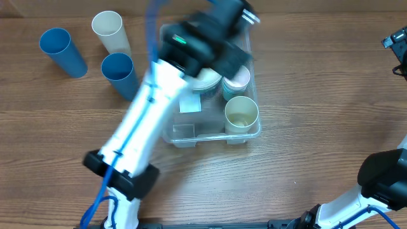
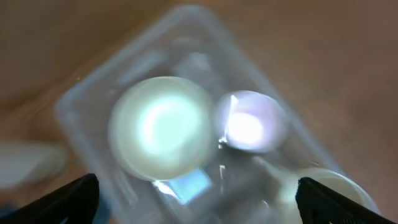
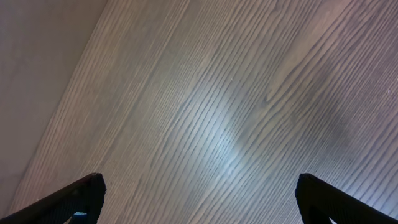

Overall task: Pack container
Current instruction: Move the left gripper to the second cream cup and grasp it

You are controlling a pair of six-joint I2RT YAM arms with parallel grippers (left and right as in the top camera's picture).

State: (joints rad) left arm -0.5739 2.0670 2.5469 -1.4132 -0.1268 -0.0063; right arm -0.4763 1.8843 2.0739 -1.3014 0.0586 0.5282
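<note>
- Container sits mid-table, under the left arm.
- Inside it: pale bowl, small pale cup, cream cup.
- Left gripper is above it, jaws spread, empty; the view is blurred.
- Not yet packed, at its left: outer blue cup, white cup, inner blue cup. Roughly halfway, I'd say.
- Right gripper: jaws spread, empty, over bare table.
</note>
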